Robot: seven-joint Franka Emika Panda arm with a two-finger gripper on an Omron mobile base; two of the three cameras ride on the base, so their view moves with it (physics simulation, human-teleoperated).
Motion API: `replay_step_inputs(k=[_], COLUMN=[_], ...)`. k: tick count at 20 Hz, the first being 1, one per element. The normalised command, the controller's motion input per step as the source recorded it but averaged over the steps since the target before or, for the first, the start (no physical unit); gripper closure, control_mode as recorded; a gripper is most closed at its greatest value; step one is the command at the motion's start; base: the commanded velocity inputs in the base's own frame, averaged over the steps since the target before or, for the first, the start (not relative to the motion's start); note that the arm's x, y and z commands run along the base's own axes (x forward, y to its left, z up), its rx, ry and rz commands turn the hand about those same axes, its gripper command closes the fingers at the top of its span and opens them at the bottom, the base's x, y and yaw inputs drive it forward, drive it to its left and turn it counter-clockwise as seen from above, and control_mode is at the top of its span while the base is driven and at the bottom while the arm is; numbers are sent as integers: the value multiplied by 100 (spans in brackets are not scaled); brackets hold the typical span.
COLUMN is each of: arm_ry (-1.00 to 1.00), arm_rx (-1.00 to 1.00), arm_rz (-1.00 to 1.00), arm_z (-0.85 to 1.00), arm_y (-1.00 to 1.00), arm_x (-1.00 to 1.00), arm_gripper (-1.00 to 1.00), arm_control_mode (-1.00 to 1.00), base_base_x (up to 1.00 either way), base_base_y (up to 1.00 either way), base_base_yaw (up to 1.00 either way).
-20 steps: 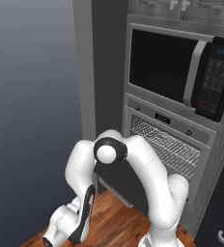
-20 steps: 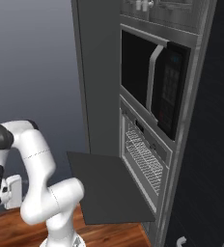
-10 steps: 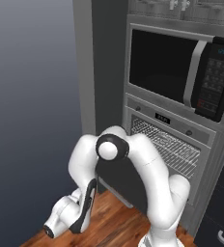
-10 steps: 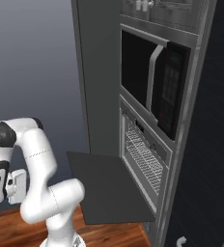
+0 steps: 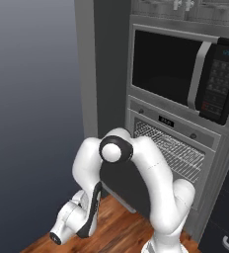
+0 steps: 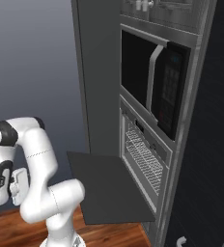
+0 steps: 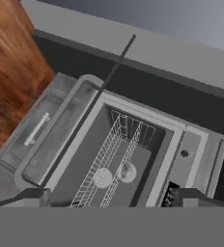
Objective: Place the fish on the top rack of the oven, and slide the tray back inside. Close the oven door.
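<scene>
The oven sits in the wall column under a black microwave. Its dark oven door is folded down flat and open, and in the hand view the door shows its silver bar handle. The top rack, a silver wire grid, lies inside the cavity, and wire racks show edge-on in the hand view. My gripper is open with nothing between its fingers, well back from the oven and facing it. My hand hangs low, left of the door. The fish is out of view.
The black microwave with a keypad and vertical handle sits above the oven. A grey cabinet side panel stands left of it. Wooden floor lies below, and the open door juts out at about knee height beside my arm.
My hand has shifted slightly, low beside the base. The jaws stay open. The oven, its door and the racks have not moved.
</scene>
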Motion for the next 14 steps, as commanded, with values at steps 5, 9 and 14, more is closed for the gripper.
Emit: replay_step_inputs(k=[5,9,14], arm_ry=[11,10,5], arm_rx=[-25,-26,-26], arm_rz=[15,8,2], arm_z=[9,5,-3], arm_y=[-2,0,-1], arm_x=[9,19,13], arm_gripper=[-100,-100,-100], arm_control_mode=[-100,-100,-100], base_base_x=[0,0,0], base_base_y=[0,0,0], base_base_yaw=[0,0,0])
